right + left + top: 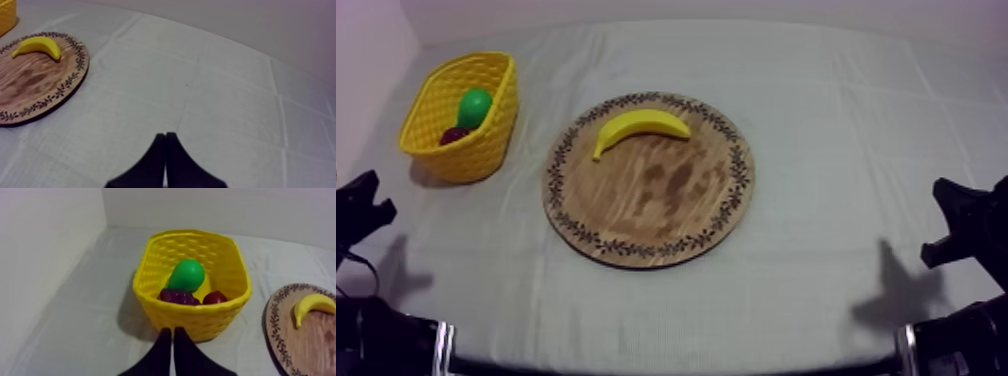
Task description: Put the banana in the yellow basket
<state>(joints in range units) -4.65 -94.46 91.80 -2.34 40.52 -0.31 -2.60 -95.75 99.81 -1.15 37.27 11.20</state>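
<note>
Left gripper (172, 333) and right gripper (166, 136) sit clenched, empty. Banana (639, 127) lies far ahead on the board (648, 215). Left arm already moving; next, open and reach.

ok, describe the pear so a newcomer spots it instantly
Find the yellow basket, left of the round wooden board in the top view. Inside it, the pear rises above the dark grapes and small red fruit: the only green thing there.
</note>
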